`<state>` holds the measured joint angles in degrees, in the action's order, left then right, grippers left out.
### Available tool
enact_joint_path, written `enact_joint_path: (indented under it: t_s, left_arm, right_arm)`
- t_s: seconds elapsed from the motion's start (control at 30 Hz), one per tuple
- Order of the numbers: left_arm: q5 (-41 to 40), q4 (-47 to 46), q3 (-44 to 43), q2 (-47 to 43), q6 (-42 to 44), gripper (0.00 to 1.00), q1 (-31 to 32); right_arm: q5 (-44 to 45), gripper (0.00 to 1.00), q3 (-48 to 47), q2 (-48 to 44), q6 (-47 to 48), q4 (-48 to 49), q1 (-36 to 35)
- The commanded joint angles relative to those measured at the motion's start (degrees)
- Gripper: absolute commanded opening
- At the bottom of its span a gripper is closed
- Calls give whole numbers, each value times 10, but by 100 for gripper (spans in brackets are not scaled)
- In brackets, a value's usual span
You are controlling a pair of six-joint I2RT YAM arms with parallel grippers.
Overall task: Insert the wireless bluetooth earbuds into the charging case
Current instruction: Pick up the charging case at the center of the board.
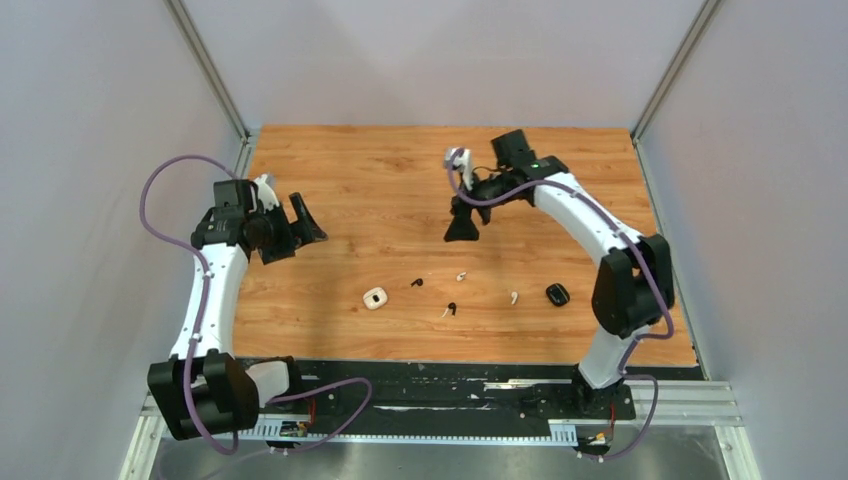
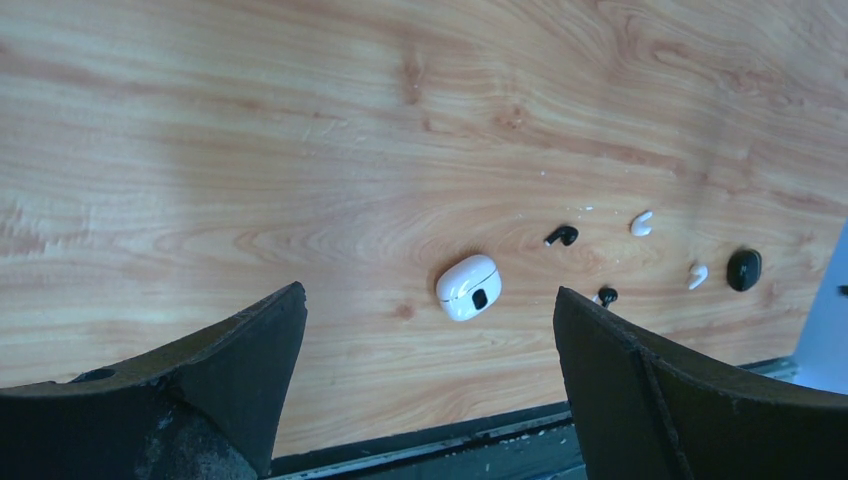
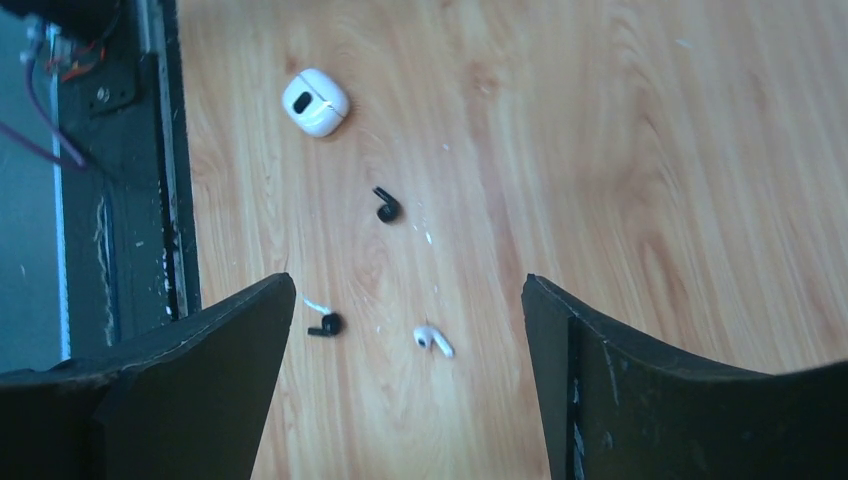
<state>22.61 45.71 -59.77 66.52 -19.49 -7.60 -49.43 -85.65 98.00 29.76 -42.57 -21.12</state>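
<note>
Two charging cases lie on the bench (image 1: pixel 330 170), a white case (image 1: pixel 375 298) to the left and a black case (image 1: pixel 557 294) to the right. Both look closed, so I cannot tell what is inside. The earbuds lie loose on the wood between them: a black earbud (image 1: pixel 417 283), a white earbud (image 1: pixel 461 276), a second black earbud (image 1: pixel 453 307) nearer me, and a second white earbud (image 1: pixel 514 297) near the black case. My left jaws are spread wide, holding nothing and touching nothing. My right jaws are spread wide too, empty, above the earbuds.
</note>
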Motion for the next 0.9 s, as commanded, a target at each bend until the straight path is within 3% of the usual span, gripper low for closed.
enact_joint_path:
  t_s: [0.0, 0.17, 0.27, 0.53, 0.87]
  left_arm:
    - [31, 16, 23, -29, -24, 100, -36]
    - [17, 30, 49, -51, -28, 100, -53]
    - [30, 37, 67, -60, -39, 100, -79]
    - [30, 46, 74, -78, -51, 100, -104]
    - [31, 31, 74, -68, -68, 99, -106]
  right_arm:
    - [-49, 84, -67, 70, 205, -63, -77]
    - [-17, 84, -86, 134, 344, -66, -159]
    - [-8, 85, -110, 182, 380, -55, -196]
    - [20, 87, -196, 299, 412, -34, -263]
    - [47, 77, -180, 315, 386, 5, -290]
